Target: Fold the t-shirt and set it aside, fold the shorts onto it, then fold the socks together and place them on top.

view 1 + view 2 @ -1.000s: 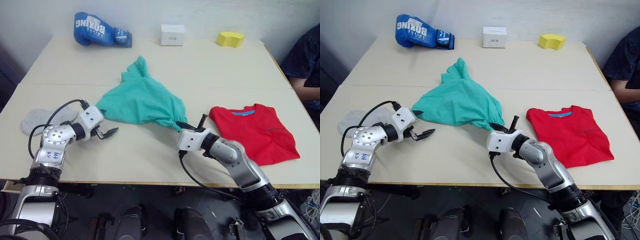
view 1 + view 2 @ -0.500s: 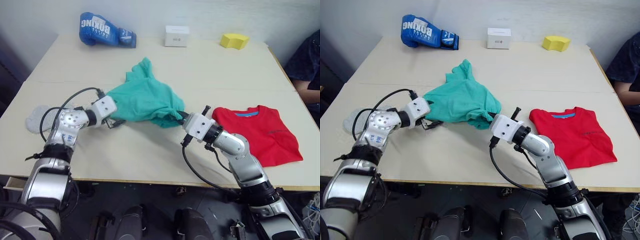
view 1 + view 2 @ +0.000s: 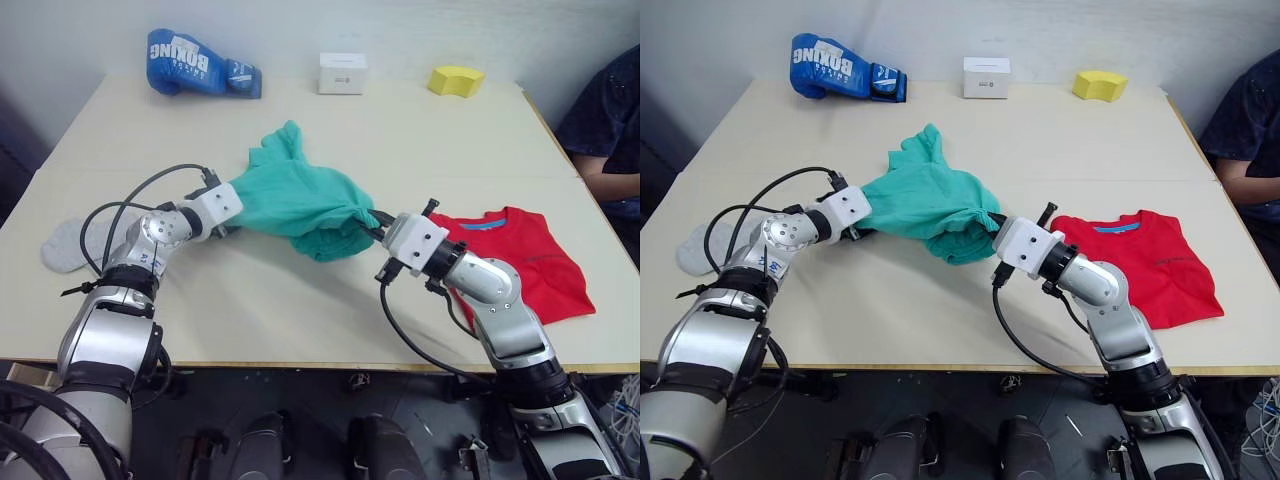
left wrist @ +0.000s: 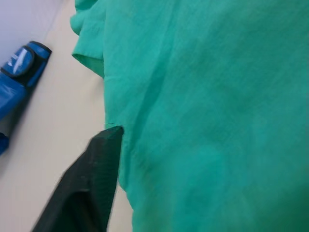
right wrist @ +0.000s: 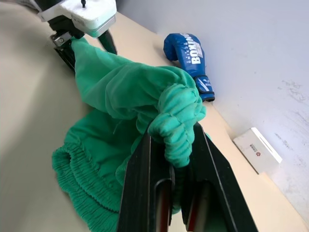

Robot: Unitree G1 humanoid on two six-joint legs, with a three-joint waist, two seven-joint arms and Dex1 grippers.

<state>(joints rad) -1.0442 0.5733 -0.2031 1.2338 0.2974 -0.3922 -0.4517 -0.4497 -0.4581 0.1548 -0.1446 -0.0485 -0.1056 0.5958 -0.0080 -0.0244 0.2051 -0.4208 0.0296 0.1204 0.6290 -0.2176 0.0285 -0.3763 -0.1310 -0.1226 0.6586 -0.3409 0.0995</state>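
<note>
Gripping: right claw (image 5: 169, 193) pinches the shorts (image 3: 300, 200) by the gathered waistband, mid-tabletop (image 3: 420, 130).
Left claw (image 3: 222, 222): at the shorts' 9 o'clock edge; fingers partly open; whether they are moving cannot be told.
T-shirt (image 3: 520, 265): flat at 3 o'clock.
Socks (image 3: 65, 245): at 9 o'clock.
</note>
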